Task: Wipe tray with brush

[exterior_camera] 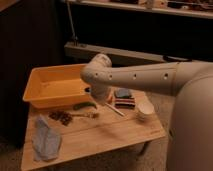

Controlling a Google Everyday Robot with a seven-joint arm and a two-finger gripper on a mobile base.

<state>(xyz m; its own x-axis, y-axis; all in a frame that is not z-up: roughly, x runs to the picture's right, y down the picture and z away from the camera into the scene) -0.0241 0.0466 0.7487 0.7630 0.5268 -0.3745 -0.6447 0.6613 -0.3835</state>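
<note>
The yellow tray [40,95] sits at the back left of the small wooden table [110,137]. A brush with a wooden handle [85,115] lies on the table just in front of the tray, beside a green object [84,105]. My white arm reaches in from the right and bends down at the tray's right front corner. The gripper [100,97] hangs there, well above the table, right of the green object and above the brush.
A blue cloth [46,141] lies at the table's front left. A dark brown clump [62,117] lies left of the brush. A striped sponge [124,98] and a white cup [145,111] are to the right, and a thin white stick is in my gripper. Dark shelving stands behind.
</note>
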